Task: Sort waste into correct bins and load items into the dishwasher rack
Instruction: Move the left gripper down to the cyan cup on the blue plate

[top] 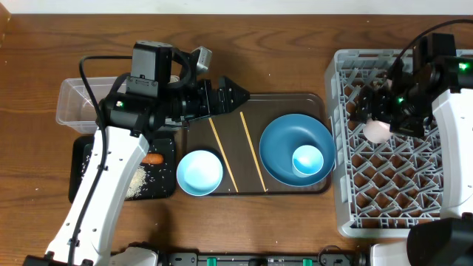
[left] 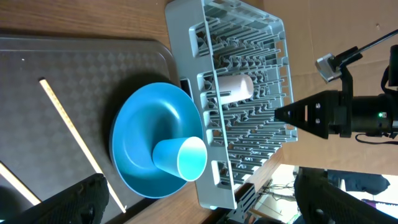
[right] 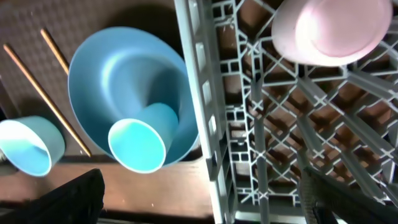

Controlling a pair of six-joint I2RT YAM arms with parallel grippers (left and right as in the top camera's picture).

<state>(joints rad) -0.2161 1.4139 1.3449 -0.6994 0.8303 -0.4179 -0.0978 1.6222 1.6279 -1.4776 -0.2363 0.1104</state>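
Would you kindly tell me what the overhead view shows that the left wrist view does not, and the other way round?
Only the overhead view shows the clear tub, the black tray holding the orange food piece and rice, and the pale blue bowl. Only the left wrist view shows the rack by its outer side wall, and the left gripper with its fingers wide apart. Both show the blue plate, the light blue cup on it, the chopsticks and the pink cup in the rack.
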